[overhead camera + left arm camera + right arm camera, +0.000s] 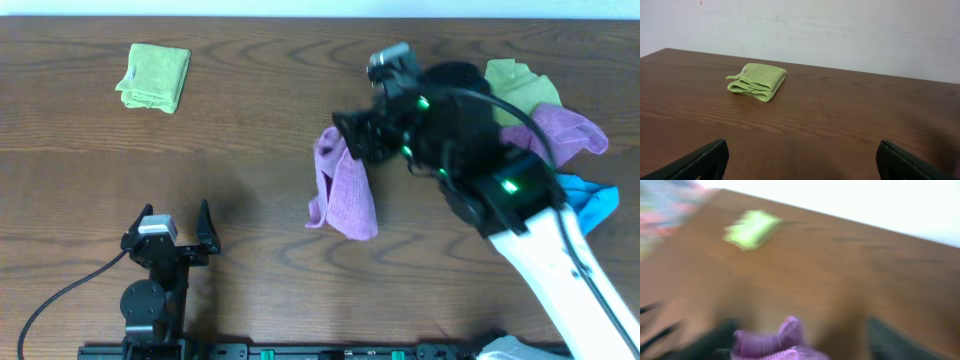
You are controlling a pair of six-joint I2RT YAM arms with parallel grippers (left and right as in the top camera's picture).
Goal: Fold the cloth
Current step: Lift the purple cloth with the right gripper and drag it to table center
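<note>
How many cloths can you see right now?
5. A folded green cloth far left; the pinkish-purple cloth at centre; a lime-green cloth, violet cloth and blue cloth beside the right arm, which may hide more.

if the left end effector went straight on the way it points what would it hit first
Probably the white wall behind the table; the folded green cloth lies slightly left of centre, so the left end effector might pass it over bare table.

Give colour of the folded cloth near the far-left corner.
The folded cloth is lime green, best in left wrist view.
</note>
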